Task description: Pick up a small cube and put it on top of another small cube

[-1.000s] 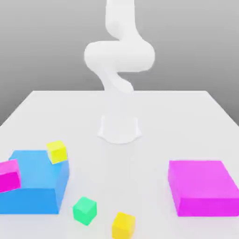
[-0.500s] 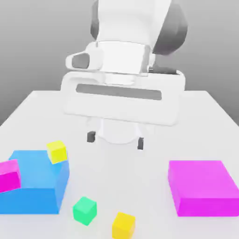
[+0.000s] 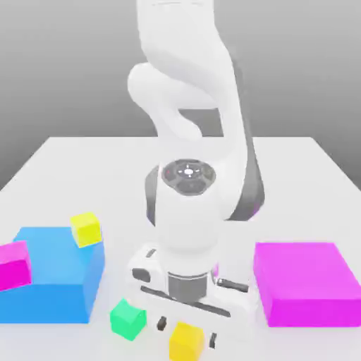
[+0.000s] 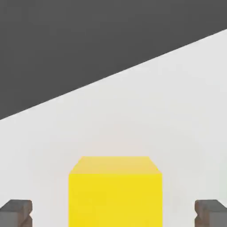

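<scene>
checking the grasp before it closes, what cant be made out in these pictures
- Small golden-yellow cube: its lower part is cut off by the picture's edge, in the exterior view and the hand view alike.
- Gripper: the hand view's edge cuts off most of each dark finger, and a gap shows between fingers and cube.
- Pink block on the big blue block: cut off by the exterior view's left edge.
- White table: the arm hides its middle in the exterior view.

End effector (image 3: 187, 333) astride golden cube (image 3: 186, 340)
</scene>
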You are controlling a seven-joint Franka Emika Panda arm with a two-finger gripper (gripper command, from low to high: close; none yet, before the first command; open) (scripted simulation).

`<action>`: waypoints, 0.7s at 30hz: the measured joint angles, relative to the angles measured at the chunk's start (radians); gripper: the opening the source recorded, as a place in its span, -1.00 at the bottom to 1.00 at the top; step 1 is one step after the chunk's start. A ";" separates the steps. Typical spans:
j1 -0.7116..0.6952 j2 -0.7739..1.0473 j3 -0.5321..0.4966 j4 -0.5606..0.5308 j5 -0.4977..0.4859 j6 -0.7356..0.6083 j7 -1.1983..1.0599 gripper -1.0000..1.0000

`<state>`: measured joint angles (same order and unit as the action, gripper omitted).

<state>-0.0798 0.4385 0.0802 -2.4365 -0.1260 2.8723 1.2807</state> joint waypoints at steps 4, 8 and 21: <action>0.000 0.000 0.000 0.000 -0.001 0.002 0.001 -1.00; -0.011 -0.056 0.014 -0.012 0.015 -0.043 -0.011 -1.00; -0.147 -0.289 -0.070 -0.173 0.121 -0.111 0.141 -1.00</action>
<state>-0.2264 0.1496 0.0107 -2.6098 -0.0052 2.7609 1.4214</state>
